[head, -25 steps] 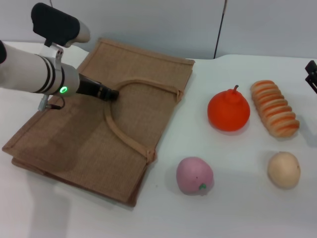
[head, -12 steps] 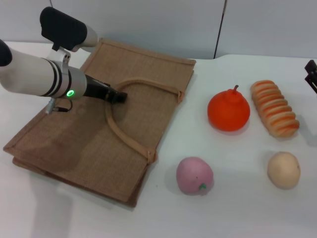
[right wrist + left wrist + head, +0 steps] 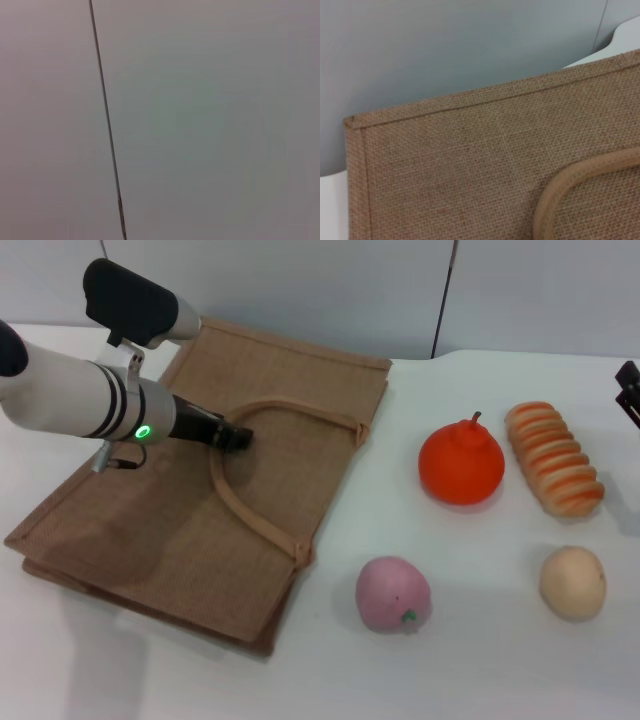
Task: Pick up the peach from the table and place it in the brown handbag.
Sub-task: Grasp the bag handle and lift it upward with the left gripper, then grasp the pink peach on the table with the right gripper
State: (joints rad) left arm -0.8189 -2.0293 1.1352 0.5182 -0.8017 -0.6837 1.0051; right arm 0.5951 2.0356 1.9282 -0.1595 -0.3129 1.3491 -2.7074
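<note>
The peach [image 3: 393, 594], pink and round with a small green spot, lies on the white table to the right of the bag's near right corner. The brown handbag [image 3: 150, 530] lies flat on the left of the table, its looped handle [image 3: 240, 505] on top. My left gripper [image 3: 236, 435] rests low over the bag at the upper bend of the handle, far from the peach. The left wrist view shows the bag's woven cloth [image 3: 470, 165] and a piece of the handle [image 3: 570, 185]. My right gripper [image 3: 628, 390] shows only as a dark part at the right edge.
An orange fruit with a stem [image 3: 460, 465], a striped bread loaf [image 3: 553, 472] and a beige round fruit [image 3: 573, 582] lie to the right of the peach. A grey wall stands behind the table. The right wrist view shows only the wall.
My left gripper has moved a little to the right along the bag toward the handle's bend, then stayed nearly still. The peach and the other fruits have not moved.
</note>
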